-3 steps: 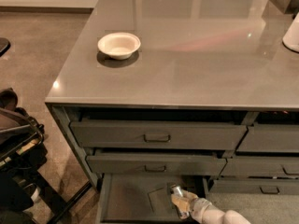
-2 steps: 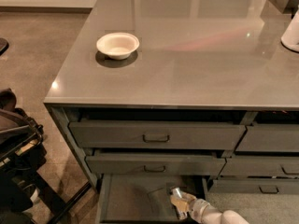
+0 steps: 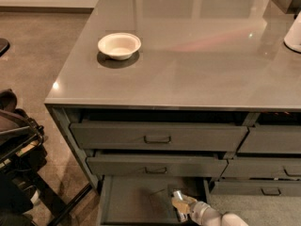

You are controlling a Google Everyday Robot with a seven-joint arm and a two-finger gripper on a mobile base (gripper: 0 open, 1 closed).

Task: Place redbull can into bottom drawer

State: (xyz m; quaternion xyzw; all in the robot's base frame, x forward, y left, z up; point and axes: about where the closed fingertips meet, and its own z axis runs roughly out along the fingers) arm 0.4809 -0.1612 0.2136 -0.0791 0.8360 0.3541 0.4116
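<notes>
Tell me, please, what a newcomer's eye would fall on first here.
First comes the open bottom drawer, pulled out at the lower edge of the view, where the gripper reaches in from the right at the redbull can. Next is the cream bowl, which sits near the left of the shiny grey countertop.

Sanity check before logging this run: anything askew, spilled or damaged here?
Nothing stands out: the bowl sits upright on the counter. The bottom drawer is open, with the gripper and redbull can within it. No spill visible.
</notes>
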